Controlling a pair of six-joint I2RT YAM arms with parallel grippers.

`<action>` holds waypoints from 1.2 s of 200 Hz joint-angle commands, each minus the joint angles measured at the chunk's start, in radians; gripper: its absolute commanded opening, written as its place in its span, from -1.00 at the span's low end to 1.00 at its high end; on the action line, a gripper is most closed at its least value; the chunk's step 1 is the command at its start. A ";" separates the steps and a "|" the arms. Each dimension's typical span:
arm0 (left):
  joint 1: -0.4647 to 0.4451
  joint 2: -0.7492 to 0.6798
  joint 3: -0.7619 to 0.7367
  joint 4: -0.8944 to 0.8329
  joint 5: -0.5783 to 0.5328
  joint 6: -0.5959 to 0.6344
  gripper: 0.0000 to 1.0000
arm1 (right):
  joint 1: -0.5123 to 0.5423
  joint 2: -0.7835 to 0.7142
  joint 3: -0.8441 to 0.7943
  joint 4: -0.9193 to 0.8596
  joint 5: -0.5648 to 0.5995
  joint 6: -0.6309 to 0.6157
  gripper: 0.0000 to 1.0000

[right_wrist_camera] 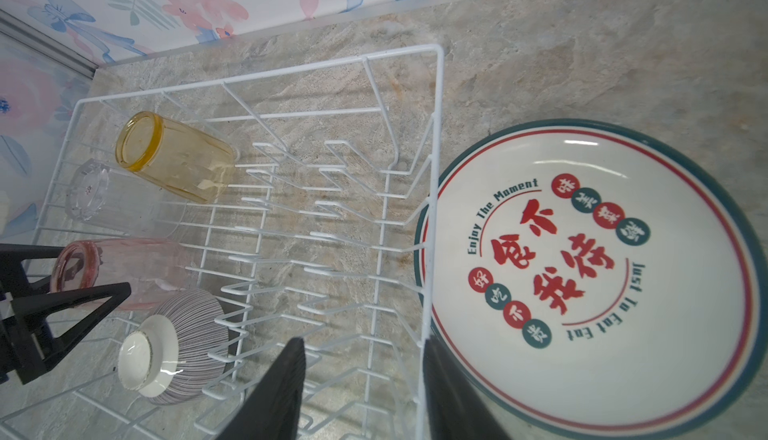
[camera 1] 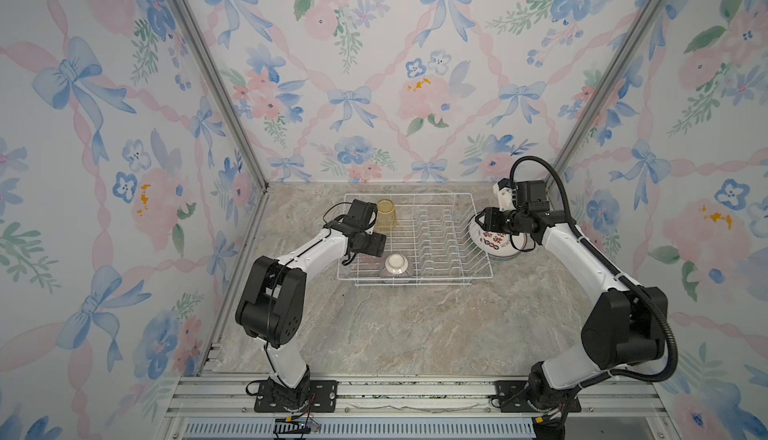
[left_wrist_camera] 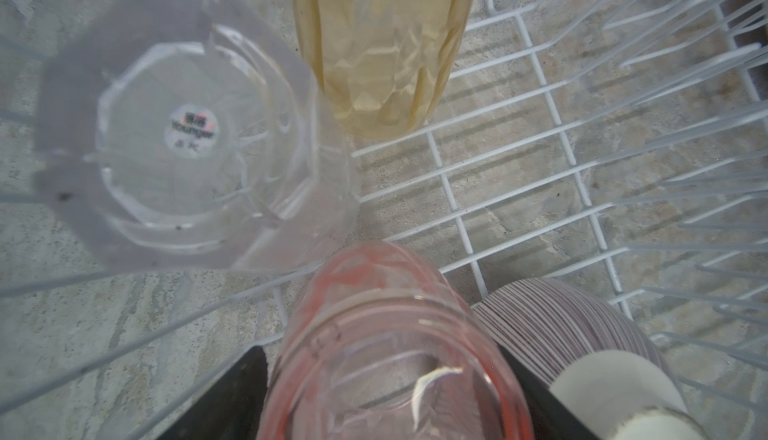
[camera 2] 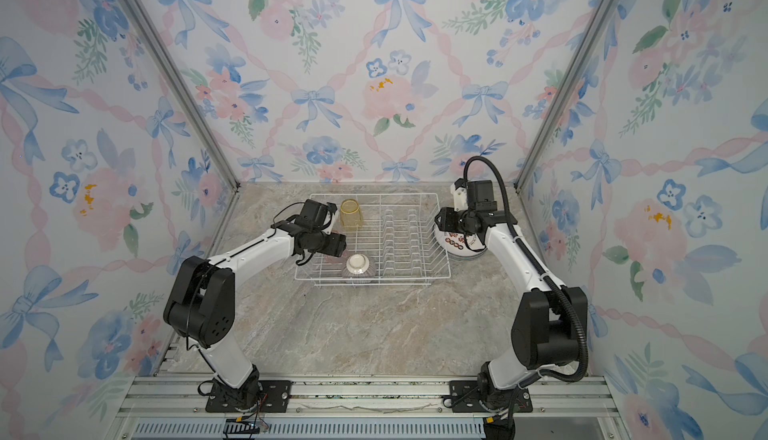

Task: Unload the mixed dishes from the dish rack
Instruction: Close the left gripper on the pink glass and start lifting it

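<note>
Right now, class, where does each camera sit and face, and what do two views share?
Top views: high in front, looking down on the dish rack; left arm, right arm show.
Left wrist: above rack, facing down; left pincer flanks pink tumbler.
Right wrist: beside rack, facing across it; right pincer shows.
Shared by wrist views: striped bowl.

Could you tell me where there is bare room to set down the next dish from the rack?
The widest free patch is the table in front of the rack, out to the near edge. A narrow strip lies behind the rack. Crowded: the plates sit right of the rack, and its left end holds the tumblers and bowl.
</note>
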 commanded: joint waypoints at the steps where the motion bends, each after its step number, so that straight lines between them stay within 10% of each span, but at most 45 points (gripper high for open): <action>1: -0.004 0.015 0.021 -0.018 -0.017 0.021 0.66 | -0.008 0.012 -0.019 0.014 -0.016 0.013 -0.02; 153: 0.002 -0.004 0.022 -0.025 0.010 0.038 0.15 | -0.011 -0.018 -0.044 0.028 -0.048 0.023 -0.03; 240: 0.046 -0.100 0.044 -0.024 0.131 0.043 0.11 | 0.006 -0.054 -0.104 0.220 -0.438 0.100 -0.07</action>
